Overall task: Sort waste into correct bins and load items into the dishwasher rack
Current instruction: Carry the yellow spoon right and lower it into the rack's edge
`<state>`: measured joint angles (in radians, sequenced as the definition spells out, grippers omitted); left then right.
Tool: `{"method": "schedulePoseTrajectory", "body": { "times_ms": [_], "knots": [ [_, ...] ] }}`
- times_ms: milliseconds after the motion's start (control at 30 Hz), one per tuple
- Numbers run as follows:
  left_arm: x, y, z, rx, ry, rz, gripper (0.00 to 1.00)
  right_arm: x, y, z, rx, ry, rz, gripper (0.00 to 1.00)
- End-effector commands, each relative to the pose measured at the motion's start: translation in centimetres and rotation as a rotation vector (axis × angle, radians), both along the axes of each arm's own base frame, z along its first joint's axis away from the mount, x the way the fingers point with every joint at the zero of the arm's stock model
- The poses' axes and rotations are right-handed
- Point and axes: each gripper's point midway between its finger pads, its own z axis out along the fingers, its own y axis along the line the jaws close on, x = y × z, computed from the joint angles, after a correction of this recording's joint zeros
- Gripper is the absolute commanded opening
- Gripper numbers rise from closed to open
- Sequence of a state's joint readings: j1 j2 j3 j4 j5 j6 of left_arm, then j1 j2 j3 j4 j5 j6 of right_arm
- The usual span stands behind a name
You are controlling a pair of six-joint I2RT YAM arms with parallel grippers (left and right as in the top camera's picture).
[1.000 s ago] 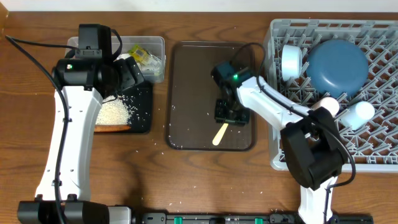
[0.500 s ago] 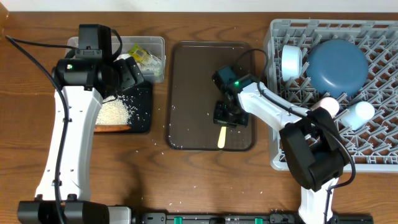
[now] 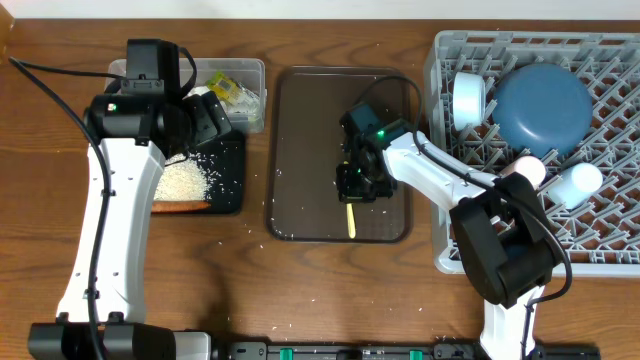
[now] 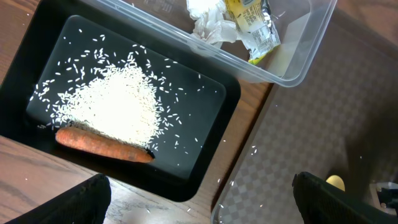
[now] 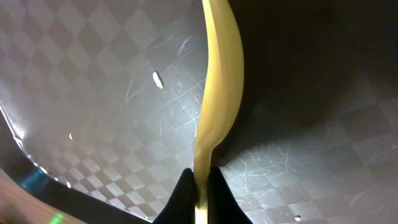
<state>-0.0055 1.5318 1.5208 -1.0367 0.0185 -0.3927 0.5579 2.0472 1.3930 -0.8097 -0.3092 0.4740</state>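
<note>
Right wrist view: right pincer (image 5: 199,193) clamps the pale yellow spoon (image 5: 219,93) near its middle; carried toward the dishwasher rack (image 3: 600,245) at 3 o'clock, it could swivel loose.

The pale yellow spoon (image 3: 351,221) lies lengthwise over the brown tray (image 3: 300,150), its handle nipped between the right fingers (image 5: 182,196). Loose rice (image 4: 118,106) and the orange carrot (image 4: 102,144) sit in the black tray (image 4: 211,155). The crumpled tissue (image 4: 208,15) and the snack wrapper (image 4: 252,25) are in the clear tub (image 4: 292,68). The blue plate (image 3: 543,105), white bowl (image 3: 467,100), pink cup (image 3: 530,168) and light blue cup (image 3: 580,180) rest in the grey rack (image 3: 600,245).
</note>
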Motion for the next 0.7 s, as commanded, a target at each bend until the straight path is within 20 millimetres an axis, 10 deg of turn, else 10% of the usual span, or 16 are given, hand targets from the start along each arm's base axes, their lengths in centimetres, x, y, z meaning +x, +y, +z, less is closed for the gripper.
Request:
{"method": "schedulePoseTrajectory", "body": {
  "times_ms": [0, 133, 367, 667],
  "knots": [
    [0.0, 0.4, -0.2, 0.015, 0.007, 0.009, 0.96, 0.0, 0.3, -0.3, 0.008, -0.018, 0.091, 0.01],
    [0.0, 0.4, -0.2, 0.015, 0.007, 0.009, 0.96, 1.2, 0.8, 1.8, 0.037, -0.093, 0.183, 0.01],
    [0.0, 0.4, -0.2, 0.015, 0.007, 0.009, 0.96, 5.4, -1.2, 11.9, 0.056, -0.339, 0.186, 0.01],
    [0.0, 0.4, -0.2, 0.015, 0.007, 0.009, 0.96, 7.4, -15.7, 19.6, -0.291, -0.530, -0.072, 0.01]
  ]
}}
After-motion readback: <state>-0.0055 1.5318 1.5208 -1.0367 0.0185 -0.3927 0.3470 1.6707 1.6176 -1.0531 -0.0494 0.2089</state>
